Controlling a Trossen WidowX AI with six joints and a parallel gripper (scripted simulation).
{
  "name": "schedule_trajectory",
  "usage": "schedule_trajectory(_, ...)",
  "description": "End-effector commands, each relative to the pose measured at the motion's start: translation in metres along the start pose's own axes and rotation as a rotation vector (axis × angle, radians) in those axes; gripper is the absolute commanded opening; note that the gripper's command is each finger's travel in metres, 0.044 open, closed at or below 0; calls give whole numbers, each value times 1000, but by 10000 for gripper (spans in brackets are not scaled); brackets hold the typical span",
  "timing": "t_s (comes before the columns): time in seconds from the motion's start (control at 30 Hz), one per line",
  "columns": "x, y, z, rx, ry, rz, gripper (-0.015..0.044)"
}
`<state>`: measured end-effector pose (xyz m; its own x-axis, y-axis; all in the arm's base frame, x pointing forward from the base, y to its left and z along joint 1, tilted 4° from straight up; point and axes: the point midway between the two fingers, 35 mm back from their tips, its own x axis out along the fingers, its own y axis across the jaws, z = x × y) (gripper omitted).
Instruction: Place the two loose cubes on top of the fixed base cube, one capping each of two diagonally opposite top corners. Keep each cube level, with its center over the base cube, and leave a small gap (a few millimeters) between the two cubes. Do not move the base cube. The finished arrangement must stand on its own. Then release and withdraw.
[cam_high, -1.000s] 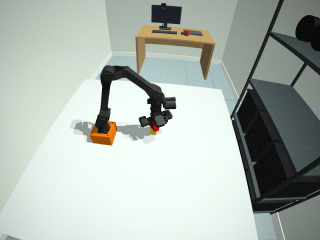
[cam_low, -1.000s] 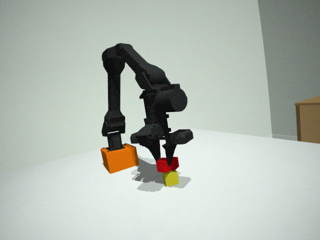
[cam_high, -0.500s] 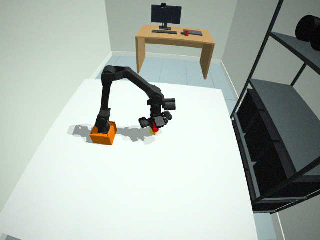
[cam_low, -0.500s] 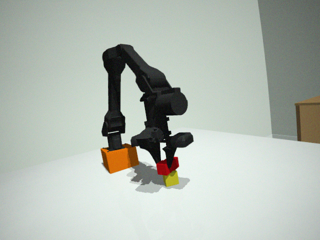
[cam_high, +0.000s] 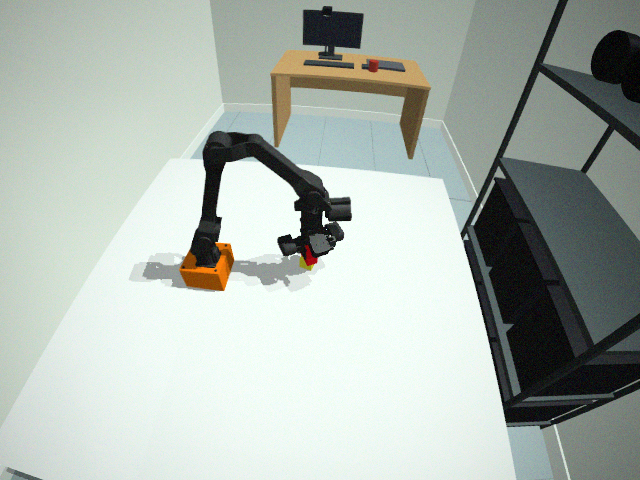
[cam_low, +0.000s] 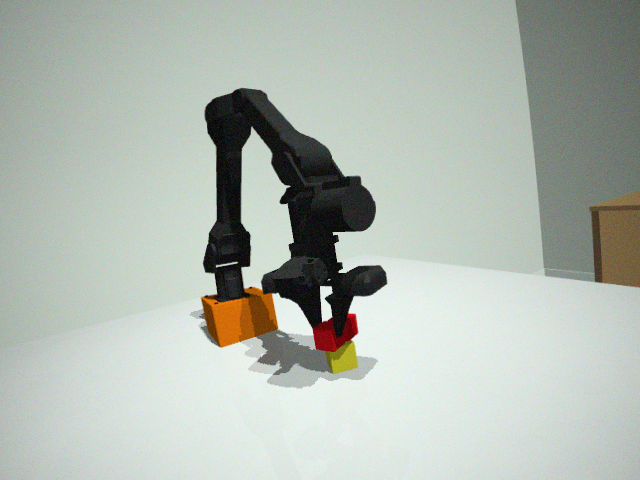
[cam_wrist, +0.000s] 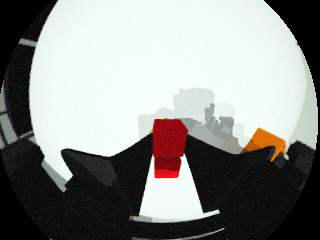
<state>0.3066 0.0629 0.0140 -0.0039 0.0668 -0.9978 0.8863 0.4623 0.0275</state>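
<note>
The yellow base cube stands on the table, partly hidden under red; only a sliver shows in the wrist view. My gripper points down just above it and is shut on a red cube, which overhangs the base cube's left side in the exterior view. A second red cube sits close beside it, over the base cube, partly hidden by a finger. I cannot tell whether a gap lies between the red cubes, or whether the held one touches the base cube.
The orange arm mount stands on the white table, left of the cubes in the top and exterior views. A dark shelf stands beyond the table's right edge. A wooden desk is at the back.
</note>
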Motion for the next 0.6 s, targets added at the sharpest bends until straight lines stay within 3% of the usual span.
schedule_trajectory(0.0,0,0,0,3,3,2,184)
schedule_trajectory(0.03,0,0,0,3,3,2,205)
schedule_trajectory(0.57,-18,0,0,0,0,0,205)
